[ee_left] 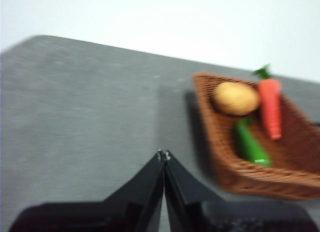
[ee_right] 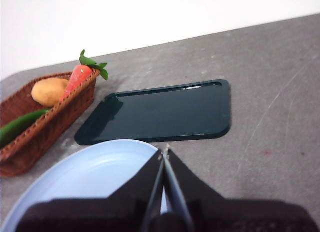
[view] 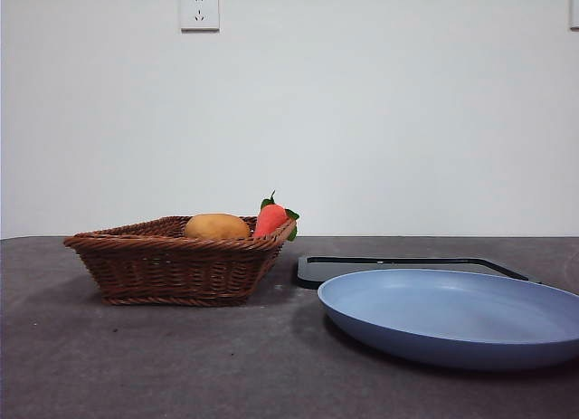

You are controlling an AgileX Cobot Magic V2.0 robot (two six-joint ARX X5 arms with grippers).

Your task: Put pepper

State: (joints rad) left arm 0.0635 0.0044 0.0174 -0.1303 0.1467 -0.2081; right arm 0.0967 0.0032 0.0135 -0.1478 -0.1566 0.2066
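Left claw [ee_left: 163, 155] closed; glossy green pepper [ee_left: 250, 143]

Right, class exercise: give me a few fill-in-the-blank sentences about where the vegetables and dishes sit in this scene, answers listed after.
1. The pepper lies inside the ____.
2. The pepper's colour is ____.
3. The blue plate holds ____ vegetables.
4. The dark tray lies behind the ____.

Missing words: basket; green; no; plate

The front camera sits low, looking level across the counter [view: 181, 365]. Both wrist cameras look down from above; each, like the front view, shows the basket [view: 172, 265] [ee_left: 240, 177] [ee_right: 30, 137].
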